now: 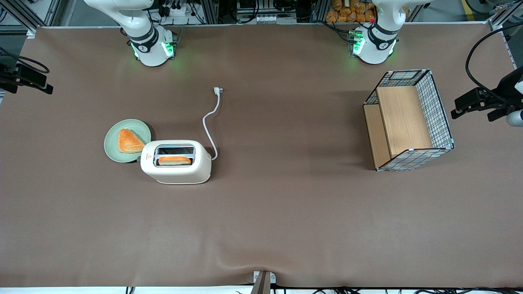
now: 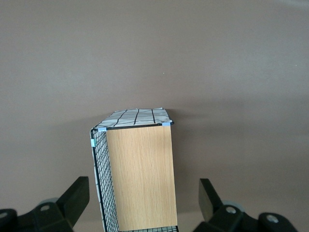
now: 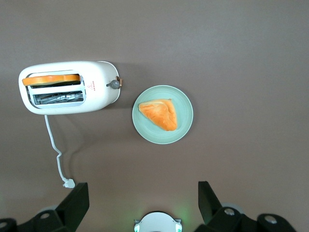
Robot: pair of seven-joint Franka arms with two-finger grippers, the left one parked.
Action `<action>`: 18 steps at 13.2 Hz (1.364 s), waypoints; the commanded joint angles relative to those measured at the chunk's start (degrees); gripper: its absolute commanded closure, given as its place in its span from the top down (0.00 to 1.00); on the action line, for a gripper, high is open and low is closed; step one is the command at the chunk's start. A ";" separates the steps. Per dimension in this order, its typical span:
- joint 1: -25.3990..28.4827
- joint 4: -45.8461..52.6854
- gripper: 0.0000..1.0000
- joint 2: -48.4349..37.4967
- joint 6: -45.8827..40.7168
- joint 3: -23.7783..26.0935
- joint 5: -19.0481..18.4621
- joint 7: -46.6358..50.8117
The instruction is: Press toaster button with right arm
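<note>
The cream-white toaster (image 1: 176, 171) stands on the brown table with a slice of toast (image 1: 175, 160) in the slot nearer the front camera. It also shows in the right wrist view (image 3: 96, 92). The toaster button (image 3: 115, 83) is a small grey knob on the narrow end face that faces the green plate; in the front view that end (image 1: 143, 158) bears a tiny red mark. My right gripper (image 3: 142, 200) is open and empty, high above the table, well apart from the toaster, with its fingers (image 3: 77, 203) wide apart. In the front view it shows as a black shape (image 1: 28, 79) at the working arm's end.
A green plate (image 1: 112, 149) with a pastry (image 1: 130, 141) lies just beside the toaster's button end. The white cord (image 1: 210, 122) runs from the toaster to its plug (image 1: 217, 90), farther from the front camera. A wire-and-wood basket (image 1: 408, 118) stands toward the parked arm's end.
</note>
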 commanded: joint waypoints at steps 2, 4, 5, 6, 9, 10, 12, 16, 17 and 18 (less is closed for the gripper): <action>0.15 0.95 1.00 -0.15 -0.80 0.34 -1.52 1.30; 0.06 1.39 1.00 -0.16 -0.80 0.34 -1.52 1.39; 0.06 1.48 1.00 -0.16 -0.80 0.34 -1.61 1.48; 0.06 1.83 1.00 -0.16 -0.80 0.34 -1.70 1.56; 0.24 2.79 1.00 -0.16 -0.80 0.87 -1.79 4.28; 0.15 2.88 1.00 -0.16 -0.80 0.87 -1.79 4.29; 0.15 2.88 1.00 -0.16 -0.80 0.87 -1.79 4.29; 0.15 2.97 1.00 -0.16 -0.80 0.87 -1.79 4.11; 0.15 2.97 1.00 -0.16 -0.80 0.87 -1.79 3.85; 0.15 2.97 1.00 -0.16 -0.80 0.87 -1.79 3.85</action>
